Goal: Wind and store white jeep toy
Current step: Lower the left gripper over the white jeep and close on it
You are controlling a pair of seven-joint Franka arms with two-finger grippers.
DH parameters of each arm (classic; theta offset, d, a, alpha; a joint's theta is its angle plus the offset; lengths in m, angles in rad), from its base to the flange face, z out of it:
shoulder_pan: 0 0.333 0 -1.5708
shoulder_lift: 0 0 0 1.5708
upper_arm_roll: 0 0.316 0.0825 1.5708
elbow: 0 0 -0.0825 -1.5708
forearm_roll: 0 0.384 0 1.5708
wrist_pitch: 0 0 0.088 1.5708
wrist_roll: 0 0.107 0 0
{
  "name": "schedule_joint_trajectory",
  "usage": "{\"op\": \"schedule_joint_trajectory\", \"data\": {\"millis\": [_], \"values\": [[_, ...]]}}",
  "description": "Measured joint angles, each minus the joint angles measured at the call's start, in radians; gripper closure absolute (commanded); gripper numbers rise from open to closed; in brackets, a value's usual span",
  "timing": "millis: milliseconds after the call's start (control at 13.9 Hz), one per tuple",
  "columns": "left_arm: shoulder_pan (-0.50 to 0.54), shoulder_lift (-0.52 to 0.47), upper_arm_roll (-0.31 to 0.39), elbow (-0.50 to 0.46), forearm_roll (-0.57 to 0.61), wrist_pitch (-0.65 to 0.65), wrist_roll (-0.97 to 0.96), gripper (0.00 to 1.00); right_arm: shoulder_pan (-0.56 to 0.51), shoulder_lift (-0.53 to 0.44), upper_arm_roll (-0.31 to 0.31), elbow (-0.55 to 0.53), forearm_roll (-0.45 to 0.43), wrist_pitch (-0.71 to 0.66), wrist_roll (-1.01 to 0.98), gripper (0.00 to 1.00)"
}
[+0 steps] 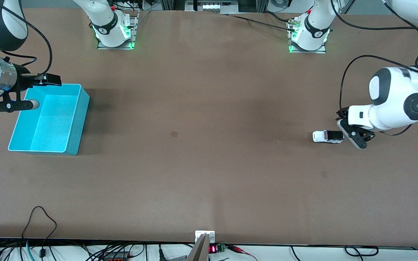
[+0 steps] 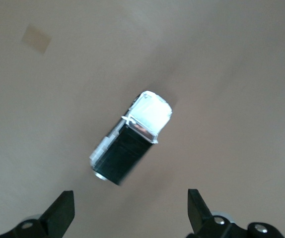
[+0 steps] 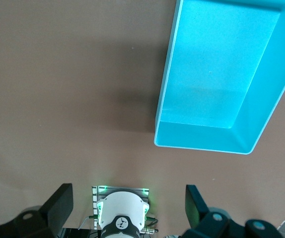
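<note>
The white jeep toy (image 1: 327,136) stands on the table toward the left arm's end, with a black roof and a white bonnet. In the left wrist view the jeep (image 2: 130,144) lies just ahead of the gap between the spread fingers. My left gripper (image 1: 347,131) is open and empty, well above the table near the jeep and not touching it; it also shows in the left wrist view (image 2: 131,214). The turquoise bin (image 1: 79,121) stands empty at the right arm's end. My right gripper (image 1: 41,92) is open and empty over the bin's rim. The right wrist view shows the bin (image 3: 202,143) and the open gripper (image 3: 127,208).
The two arm bases (image 1: 114,32) (image 1: 308,35) stand along the table edge farthest from the front camera. A small tan patch (image 1: 174,134) marks the table's middle. Cables and a small box (image 1: 204,235) lie along the edge nearest the front camera.
</note>
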Motion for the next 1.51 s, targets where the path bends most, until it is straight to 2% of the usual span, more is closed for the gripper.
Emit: {"op": "schedule_joint_trajectory", "data": {"millis": [144, 431, 718, 1508], "values": [[0.000, 0.023, -0.023, -0.023, 0.056, 0.074, 0.101, 0.00, -0.001, 0.002, 0.000, 0.000, 0.000, 0.000, 0.000, 0.00], [0.000, 0.051, -0.040, -0.082, 0.073, 0.183, 0.274, 0.00, -0.003, 0.002, 0.000, 0.000, 0.000, 0.000, 0.000, 0.00], [0.015, 0.057, -0.040, -0.106, 0.074, 0.214, 0.398, 0.00, -0.006, 0.002, 0.000, 0.000, 0.000, -0.001, 0.000, 0.00], [0.048, 0.108, -0.040, -0.112, 0.113, 0.293, 0.465, 0.00, -0.008, 0.002, 0.000, 0.000, 0.000, -0.005, 0.000, 0.00]]}}
